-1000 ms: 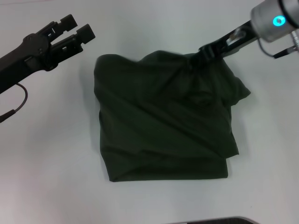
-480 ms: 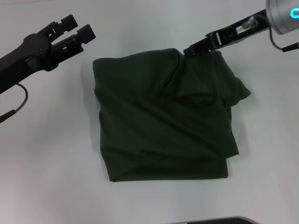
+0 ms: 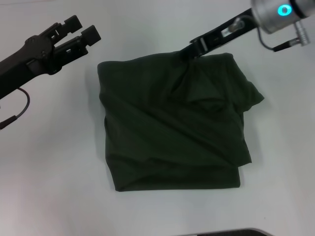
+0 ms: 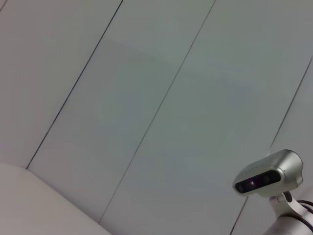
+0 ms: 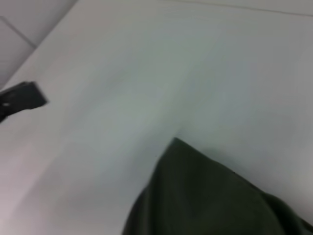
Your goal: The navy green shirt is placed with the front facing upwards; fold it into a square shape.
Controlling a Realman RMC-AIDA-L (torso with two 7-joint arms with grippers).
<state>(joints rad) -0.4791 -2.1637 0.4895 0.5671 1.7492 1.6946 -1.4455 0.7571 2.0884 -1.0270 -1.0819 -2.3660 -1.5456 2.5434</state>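
White tabletop (image 3: 49,172) fills the head view, and on it the navy green shirt (image 3: 172,132) lies folded into a rough square, its dark olive cloth creased by diagonal wrinkles. Its near edge and left edge run fairly straight, while the right side bulges out in a rounded lobe and a lower layer steps out at the near right corner. No lettering shows on the upturned cloth. At the far edge of the shirt, somewhat right of its middle, the right gripper (image 3: 191,50) reaches in from the upper right on a slim black finger assembly below a silver wrist with a glowing cyan ring; its tip sits right at the fabric's edge, where the cloth gathers into a small raised ridge, but whether its fingers are pinching that fold or have let it go cannot be told. The right wrist view shows only 1 corner of the shirt (image 5: 210,196) against the pale table. Off to the far left, well apart from the shirt, the left gripper (image 3: 81,28) hovers above the table with its 2 black fingers spread and nothing between them.
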